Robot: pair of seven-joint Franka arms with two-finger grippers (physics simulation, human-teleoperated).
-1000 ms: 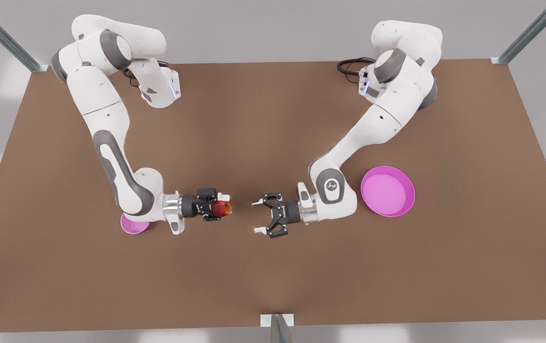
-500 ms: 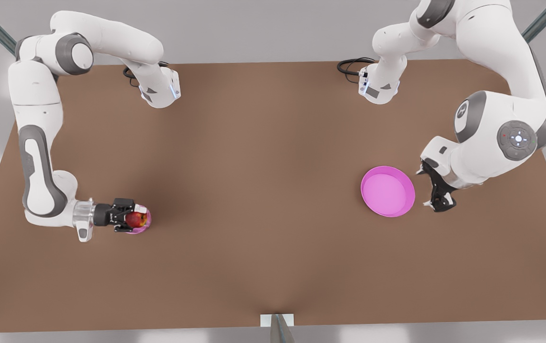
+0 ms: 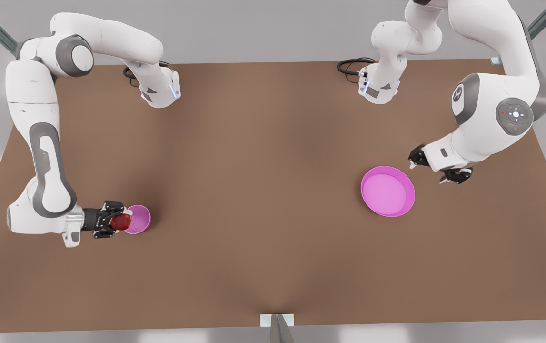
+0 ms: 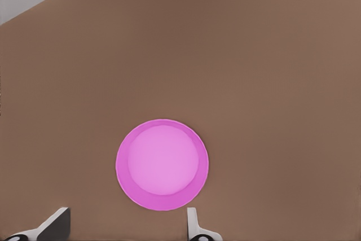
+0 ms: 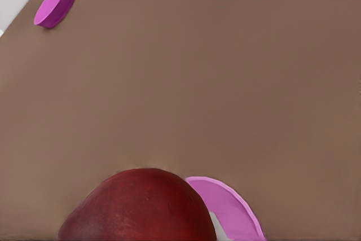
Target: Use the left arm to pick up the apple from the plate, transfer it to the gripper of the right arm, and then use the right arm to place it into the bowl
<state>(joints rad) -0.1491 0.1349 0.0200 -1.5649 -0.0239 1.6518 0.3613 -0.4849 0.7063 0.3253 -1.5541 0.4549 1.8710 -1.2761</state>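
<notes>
your right gripper point(image 3: 124, 222) drifts back, apple point(image 3: 120, 222) still clamped at bowl's point(image 3: 141, 219) 9 o'clock rim, undropped; left gripper point(image 3: 429, 171) waits, fingers spread, plate's point(image 3: 388, 191) 2 o'clock.

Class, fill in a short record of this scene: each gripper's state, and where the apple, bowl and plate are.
right gripper: shut on the small round red apple
apple position: at the rim of the small deep magenta-pink bowl, not in it
left gripper: open, near the wide shallow magenta-pink plate
plate: empty

Soft, even, faintly shadowed light; some glare on the floor.
</notes>
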